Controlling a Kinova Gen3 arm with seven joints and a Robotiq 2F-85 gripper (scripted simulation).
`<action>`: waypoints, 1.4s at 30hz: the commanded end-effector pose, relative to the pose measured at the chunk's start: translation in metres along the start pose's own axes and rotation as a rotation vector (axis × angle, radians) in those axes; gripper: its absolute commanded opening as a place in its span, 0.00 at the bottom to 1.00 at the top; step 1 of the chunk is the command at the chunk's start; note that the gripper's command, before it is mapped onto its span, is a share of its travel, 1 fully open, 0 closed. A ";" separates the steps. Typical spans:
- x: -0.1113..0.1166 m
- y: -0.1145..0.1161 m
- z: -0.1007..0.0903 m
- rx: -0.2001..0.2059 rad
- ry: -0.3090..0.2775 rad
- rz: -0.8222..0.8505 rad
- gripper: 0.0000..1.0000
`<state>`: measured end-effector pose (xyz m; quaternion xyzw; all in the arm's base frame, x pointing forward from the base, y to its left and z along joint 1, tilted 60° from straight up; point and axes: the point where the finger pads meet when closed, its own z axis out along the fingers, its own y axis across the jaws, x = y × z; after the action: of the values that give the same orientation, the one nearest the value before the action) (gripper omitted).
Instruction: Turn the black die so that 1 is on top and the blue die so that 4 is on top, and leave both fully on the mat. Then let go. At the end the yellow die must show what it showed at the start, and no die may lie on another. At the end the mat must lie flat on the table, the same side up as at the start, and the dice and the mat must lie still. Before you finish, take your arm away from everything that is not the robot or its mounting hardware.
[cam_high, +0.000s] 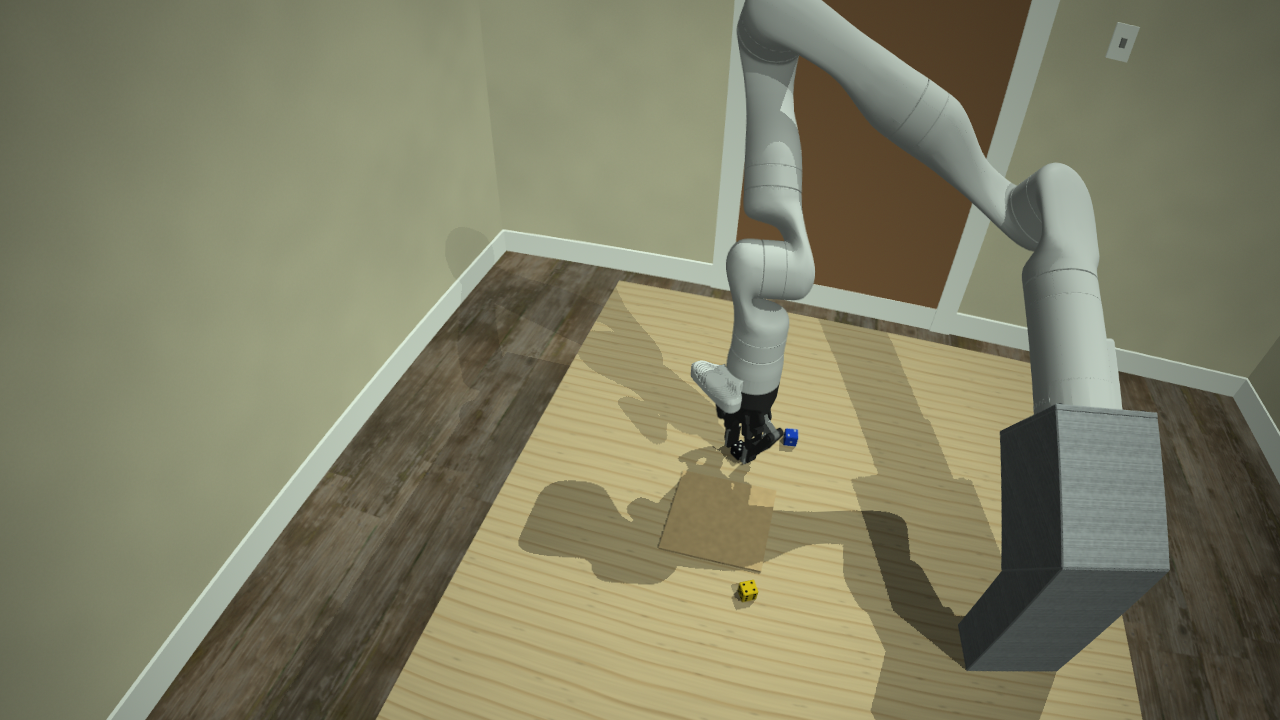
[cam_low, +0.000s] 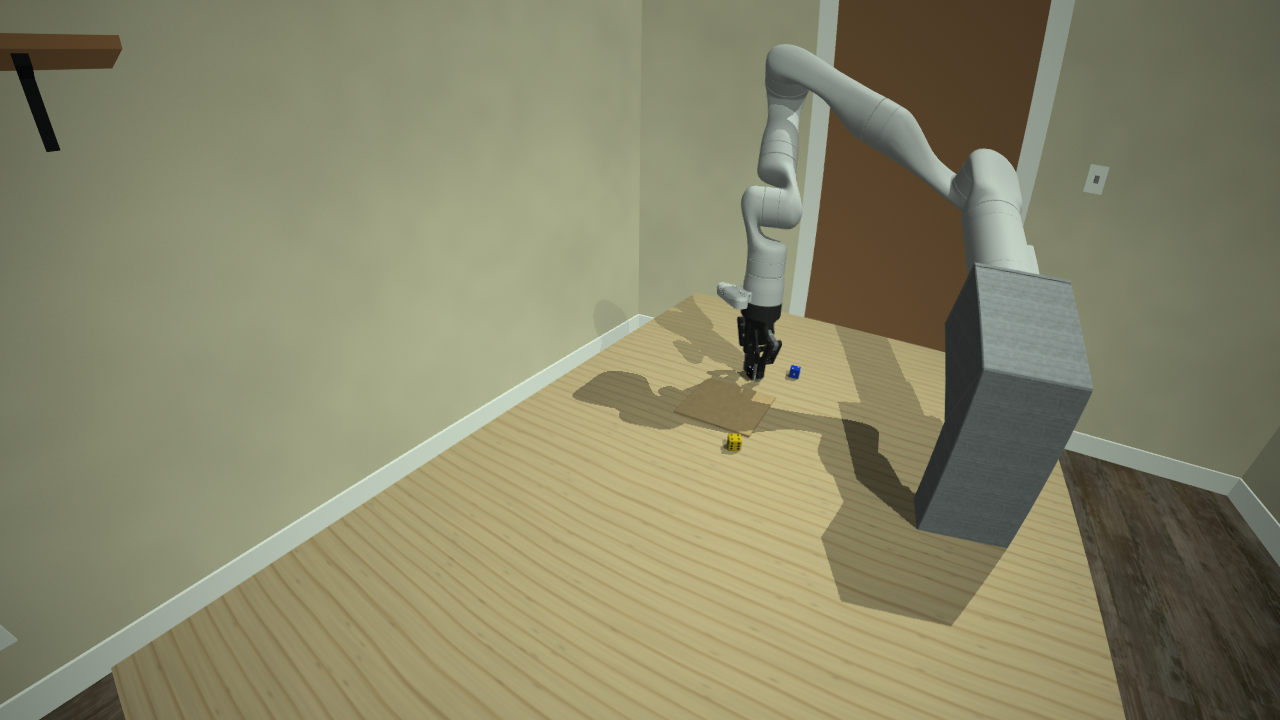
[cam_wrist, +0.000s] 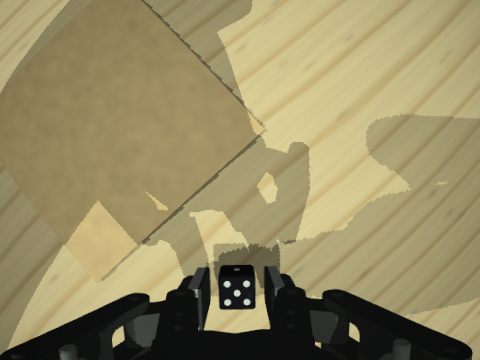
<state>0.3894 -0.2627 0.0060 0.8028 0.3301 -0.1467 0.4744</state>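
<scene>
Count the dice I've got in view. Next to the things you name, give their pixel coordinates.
3. The black die (cam_high: 738, 448) (cam_wrist: 237, 290) sits between the open gripper's (cam_high: 744, 454) (cam_low: 754, 374) (cam_wrist: 237, 286) fingers, off the mat (cam_high: 716, 519) (cam_low: 725, 407) (cam_wrist: 125, 115); the blue die (cam_high: 790, 437) (cam_low: 794, 371) is beside the gripper; the yellow die (cam_high: 748, 591) (cam_low: 733, 442) is across the mat. Others could be hidden behind the arm's base block (cam_high: 1114, 492) (cam_low: 1020, 447).

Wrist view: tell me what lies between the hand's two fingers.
The black die, five-pip face up, with bare gaps beside it; the wrist view shows this.
</scene>
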 end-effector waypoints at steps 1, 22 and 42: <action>0.001 0.000 -0.001 -0.001 0.001 0.000 0.35; 0.001 0.000 -0.001 -0.001 0.001 0.000 0.15; 0.001 0.000 -0.001 -0.001 0.001 0.000 0.15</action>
<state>0.3895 -0.2625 0.0061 0.8028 0.3302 -0.1466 0.4744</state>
